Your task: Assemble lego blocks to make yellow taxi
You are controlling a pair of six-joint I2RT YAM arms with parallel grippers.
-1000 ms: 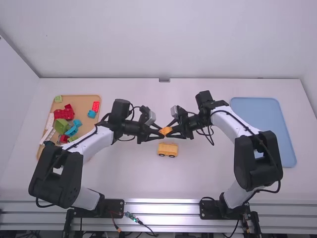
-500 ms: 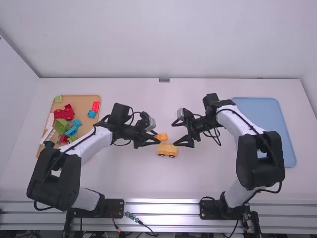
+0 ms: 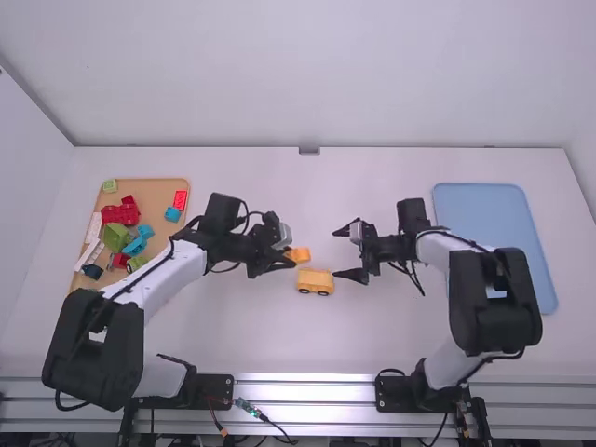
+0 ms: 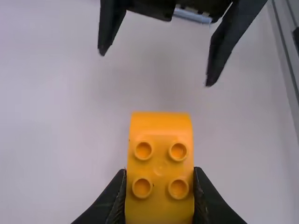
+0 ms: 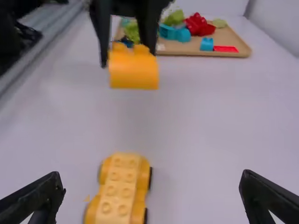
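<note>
While the studded orange plastic block [image 4: 160, 158] is clasped by the left tool [image 4: 160, 172], the right tool [image 5: 152, 177] spread empty, it should be squared above the wheeled yellow base [image 5: 119, 189] on the tabletop [image 3: 233, 335].

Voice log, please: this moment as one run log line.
left tool: gripping orange four-stud brick | right tool: open, empty | yellow wheeled base: on table, brick unattached

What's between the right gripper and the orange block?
Nothing. The gap from right gripper to orange block is bare, with table beneath; see high and left wrist views.
</note>
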